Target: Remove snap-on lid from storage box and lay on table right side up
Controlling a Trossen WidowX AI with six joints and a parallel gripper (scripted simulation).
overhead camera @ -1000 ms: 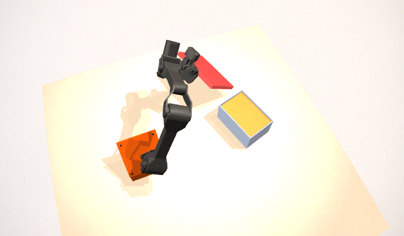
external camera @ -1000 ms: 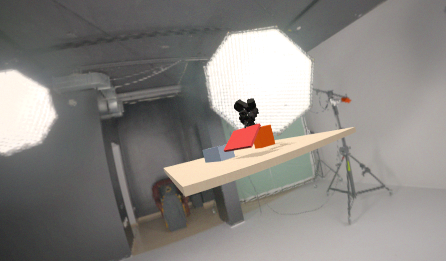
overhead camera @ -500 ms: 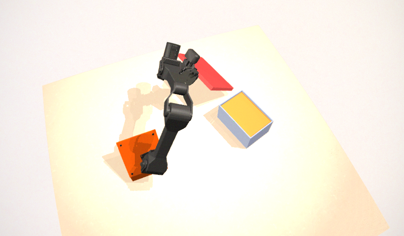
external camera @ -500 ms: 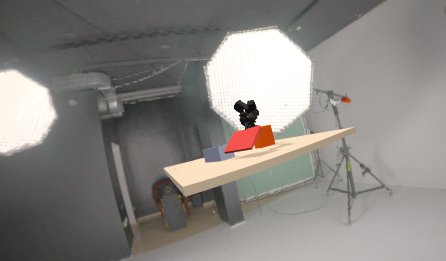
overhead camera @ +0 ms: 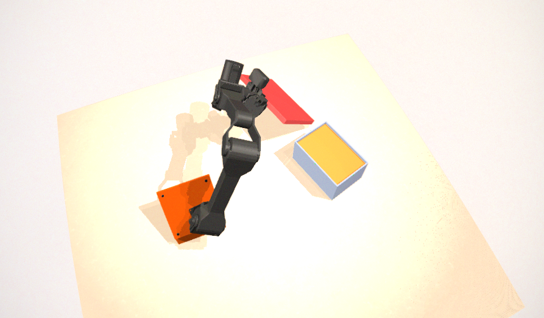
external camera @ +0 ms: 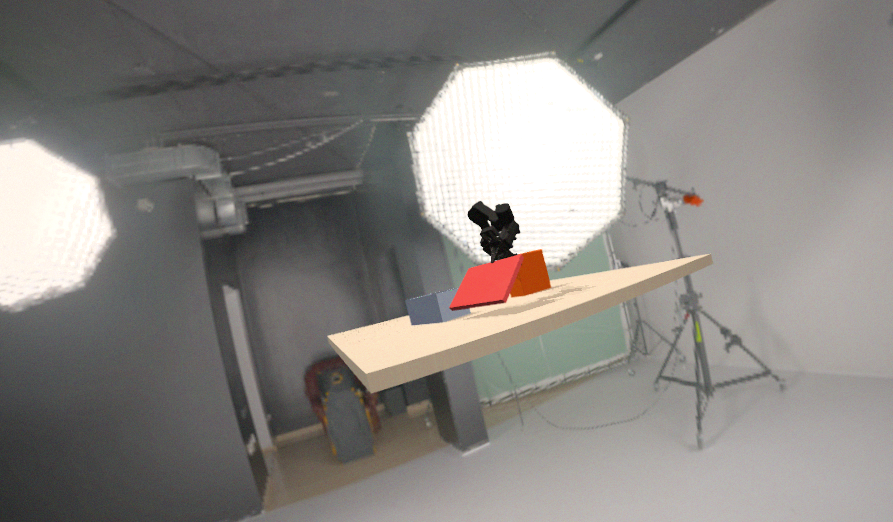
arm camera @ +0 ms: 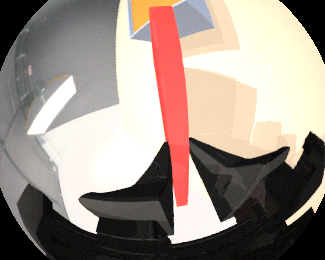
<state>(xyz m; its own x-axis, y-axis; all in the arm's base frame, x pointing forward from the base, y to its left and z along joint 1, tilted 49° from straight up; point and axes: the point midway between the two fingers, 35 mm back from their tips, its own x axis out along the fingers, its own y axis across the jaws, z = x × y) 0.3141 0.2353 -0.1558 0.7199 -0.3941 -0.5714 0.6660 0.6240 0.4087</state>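
The red lid (overhead camera: 285, 102) (external camera: 488, 282) (arm camera: 171, 85) is off the box and held in the air, steeply tilted, with its shadow apart from it on the table. My gripper (overhead camera: 262, 94) (arm camera: 177, 143) is shut on the lid's edge; the fingertips are mostly hidden in the top view and hidden behind the lid in the exterior view. The blue-grey storage box (overhead camera: 313, 170) (external camera: 426, 308) (arm camera: 196, 22) stands upright and open on the table, showing a yellow-orange inside (overhead camera: 331, 151). The gap between the lid's low edge and the table is hard to judge.
The pale table (overhead camera: 384, 237) (external camera: 397, 350) bears everything. An orange block (overhead camera: 175, 209) (external camera: 532, 275) with dark holes stands at the arm's base. The box is close to the lid's near end in the top view. The table's far edge lies beyond the lid.
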